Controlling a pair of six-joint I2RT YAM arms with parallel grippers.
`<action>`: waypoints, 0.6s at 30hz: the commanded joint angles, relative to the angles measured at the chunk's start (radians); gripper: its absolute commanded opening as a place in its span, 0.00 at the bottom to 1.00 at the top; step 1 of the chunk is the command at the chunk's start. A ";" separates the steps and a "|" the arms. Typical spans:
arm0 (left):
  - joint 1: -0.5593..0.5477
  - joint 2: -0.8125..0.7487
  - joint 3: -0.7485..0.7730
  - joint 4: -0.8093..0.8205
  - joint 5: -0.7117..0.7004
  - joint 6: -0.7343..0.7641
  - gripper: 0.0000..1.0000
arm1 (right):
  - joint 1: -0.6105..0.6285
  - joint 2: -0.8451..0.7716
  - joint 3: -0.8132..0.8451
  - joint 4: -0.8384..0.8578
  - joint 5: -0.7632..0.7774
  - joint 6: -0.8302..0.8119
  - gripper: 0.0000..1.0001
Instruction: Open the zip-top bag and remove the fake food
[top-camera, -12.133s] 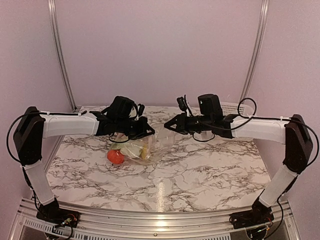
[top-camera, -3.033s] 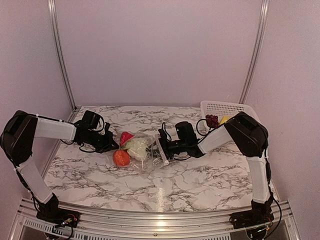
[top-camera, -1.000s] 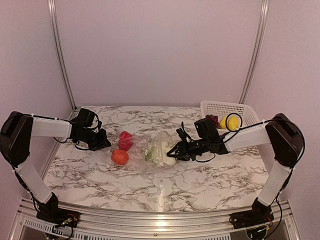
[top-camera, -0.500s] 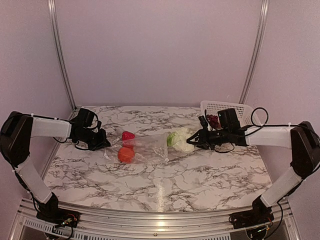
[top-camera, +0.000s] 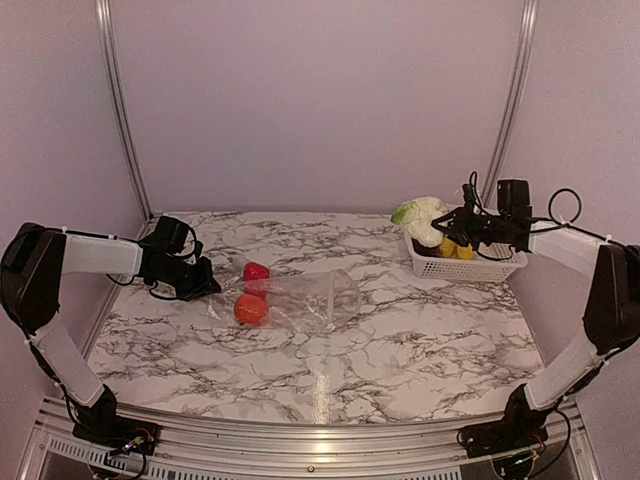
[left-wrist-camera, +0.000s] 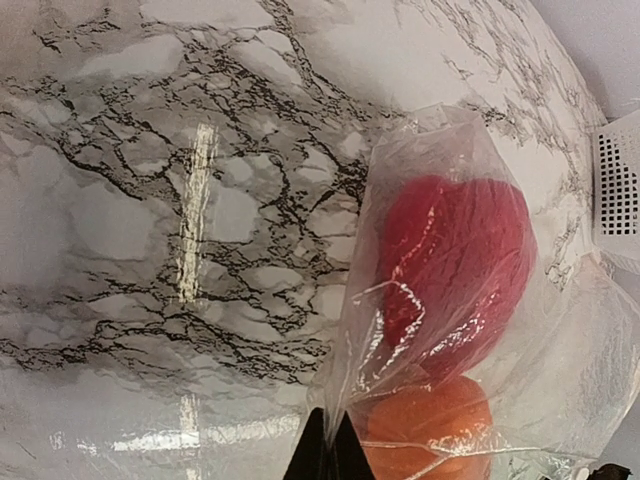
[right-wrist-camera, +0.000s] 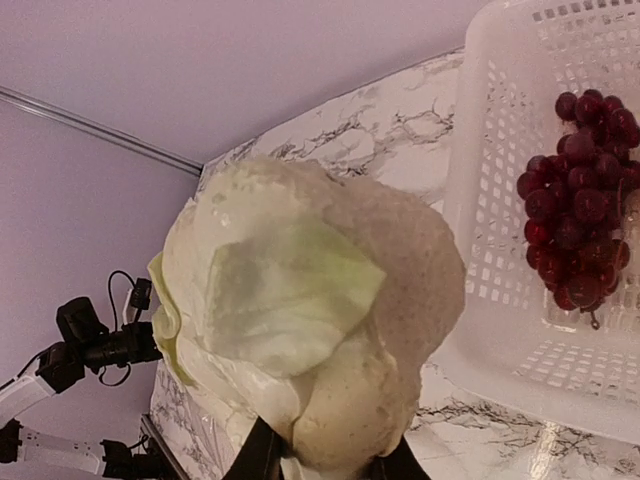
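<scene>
Holding the pale green leafy piece (right-wrist-camera: 300, 330) over the white basket (top-camera: 472, 268), with the zip-top bag (top-camera: 315, 297) lying on the desk (top-camera: 420, 340).
The right gripper (top-camera: 443, 226) grasps the pale green leafy piece from the right side and keeps it in the air above the left end of the white basket, which sits at the far right corner of the marble desk. A dark grape cluster (right-wrist-camera: 580, 235) and yellow pieces (top-camera: 462, 250) lie inside the basket. The left gripper (left-wrist-camera: 328, 455) is clenched on a corner of the clear zip-top bag, which lies flat near the middle of the desk, well apart from the basket. Inside the bag, near the pinched end, the red piece (left-wrist-camera: 455, 265) and the orange-red ball (top-camera: 250, 310) lie just beside each other.
</scene>
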 joint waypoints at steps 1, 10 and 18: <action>0.005 0.002 0.024 -0.025 0.010 0.016 0.00 | -0.167 0.005 0.106 -0.068 0.068 -0.085 0.03; 0.005 0.013 0.023 -0.023 0.010 0.013 0.00 | -0.334 0.079 0.241 -0.190 0.436 -0.214 0.05; 0.005 0.027 0.018 -0.022 0.013 0.014 0.00 | -0.345 0.195 0.288 -0.146 0.638 -0.257 0.10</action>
